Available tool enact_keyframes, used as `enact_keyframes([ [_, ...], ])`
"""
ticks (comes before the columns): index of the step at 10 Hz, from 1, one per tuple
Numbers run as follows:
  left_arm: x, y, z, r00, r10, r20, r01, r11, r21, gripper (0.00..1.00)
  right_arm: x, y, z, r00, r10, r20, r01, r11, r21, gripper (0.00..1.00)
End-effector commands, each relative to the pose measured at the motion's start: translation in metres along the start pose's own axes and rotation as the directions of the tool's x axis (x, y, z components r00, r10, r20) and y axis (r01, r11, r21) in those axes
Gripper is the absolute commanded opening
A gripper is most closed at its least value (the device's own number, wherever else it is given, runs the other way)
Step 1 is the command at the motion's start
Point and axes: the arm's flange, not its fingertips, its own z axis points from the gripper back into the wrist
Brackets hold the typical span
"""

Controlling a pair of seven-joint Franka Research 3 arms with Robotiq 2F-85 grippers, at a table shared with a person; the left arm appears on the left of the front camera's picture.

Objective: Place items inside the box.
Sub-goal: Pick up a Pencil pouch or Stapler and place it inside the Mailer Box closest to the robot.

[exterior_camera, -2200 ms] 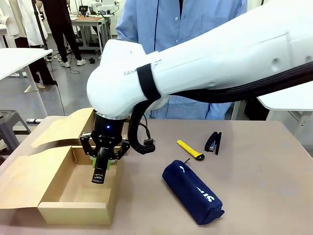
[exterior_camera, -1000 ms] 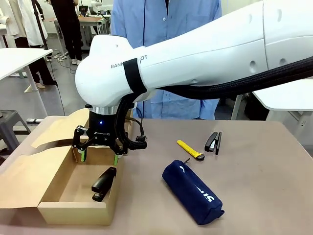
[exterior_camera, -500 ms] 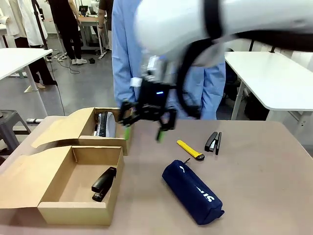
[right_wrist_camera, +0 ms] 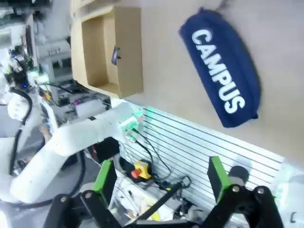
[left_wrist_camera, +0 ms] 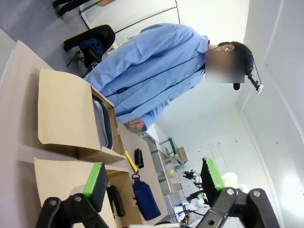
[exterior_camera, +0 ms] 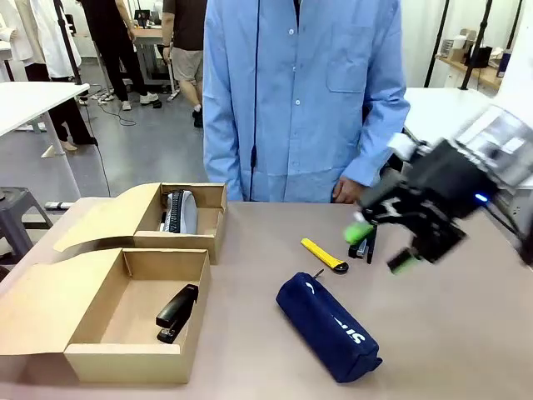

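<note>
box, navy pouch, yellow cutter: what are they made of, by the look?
Box: brown cardboard, matte and unprinted, with folded flaps and raw cut edges; probably corrugated.
Navy pouch: soft fabric, perhaps canvas or nylon. It sags and creases, and the white lettering looks printed.
Yellow cutter: likely a smooth moulded plastic casing with a dark end; too small to be sure.

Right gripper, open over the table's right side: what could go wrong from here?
1. The right gripper hangs open beside the loose black stapler, with the yellow cutter lying close by; a grasp may nudge the cutter or catch both.
2. The person's hand sits just beyond that stapler, so a reach there may brush it.
3. The box already holds a second stapler; the long CAMPUS pouch may land on it and sit tilted.
</note>
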Motion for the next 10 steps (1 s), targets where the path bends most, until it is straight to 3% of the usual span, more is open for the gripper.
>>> enact_keyframes([
  [1, 0.001, -0.001, -0.001, 1.0, -0.023, 0.011, 0.023, 1.0, -0.016, 1.0, 0.01, 0.024, -0.011, 0.997, 0.063, -0.035, -0.065, 0.996, -0.053, 1.0],
  [3, 0.001, -0.001, -0.001, 1.0, -0.023, 0.011, 0.023, 1.0, -0.016, 1.0, 0.01, 0.024, -0.011, 0.997, 0.063, -0.035, -0.065, 0.996, -0.053, 1.0],
  [4, 0.001, -0.001, -0.001, 1.0, -0.023, 0.011, 0.023, 1.0, -0.016, 1.0, -0.001, 0.007, -0.003, 1.0, 0.015, -0.008, -0.015, 1.0, -0.025, 1.0],
  [5, 0.001, -0.001, -0.001, 1.0, -0.023, 0.011, 0.023, 1.0, -0.016, 1.0, 0.002, 0.009, 0.011, 0.996, 0.082, 0.017, -0.083, 0.996, 0.029, 1.0],
  [6, 0.001, -0.001, -0.001, 1.0, -0.023, 0.011, 0.023, 1.0, -0.016, 1.0, 0.002, -0.014, 0.049, 0.995, 0.044, 0.094, -0.051, 0.996, 0.076, 1.0],
  [8, 0.001, -0.001, -0.001, 1.0, -0.023, 0.011, 0.023, 1.0, -0.016, 1.0, -0.004, -0.097, 0.122, 0.985, -0.048, 0.163, 0.0, 0.959, 0.284, 1.0],
  [10, 0.001, -0.001, -0.001, 1.0, -0.023, 0.011, 0.023, 1.0, -0.016, 1.0, -0.002, -0.183, 0.154, 0.986, -0.048, 0.159, -0.026, 0.903, 0.429, 1.0],
])
